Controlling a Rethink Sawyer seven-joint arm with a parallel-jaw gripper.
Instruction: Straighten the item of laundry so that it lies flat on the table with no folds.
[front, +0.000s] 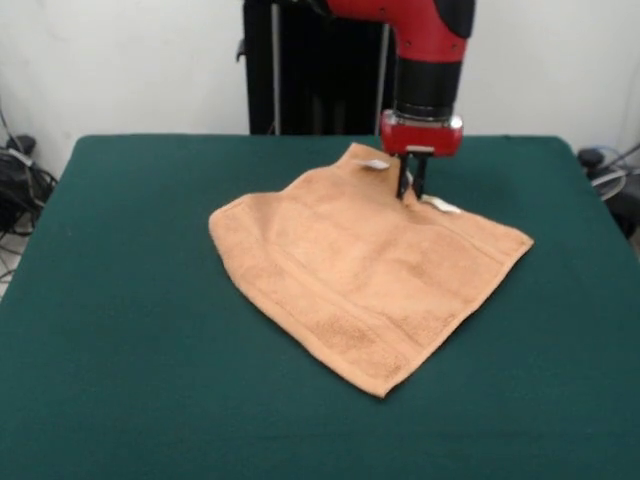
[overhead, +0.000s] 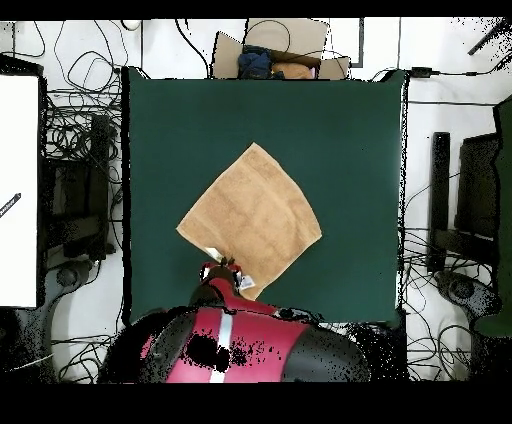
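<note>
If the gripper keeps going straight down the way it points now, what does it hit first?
Most likely the towel: the gripper points down at its edge nearest the robot, fingers close together at the cloth. Whether it already touches is unclear. The table lies directly under the towel.

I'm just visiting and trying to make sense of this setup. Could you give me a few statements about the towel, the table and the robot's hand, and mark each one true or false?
1. The towel is peach-orange and lies on a dark green table. True.
2. The hand hovers over bare table, well away from the towel. False: it is down at the towel's edge nearest the robot.
3. The towel hangs over the table's side. False: it lies wholly on the tabletop, with green all round it.
4. A small white label shows at the towel's edge beside the hand. True.
5. The robot's arm is blue. False: it is red and black.
</note>
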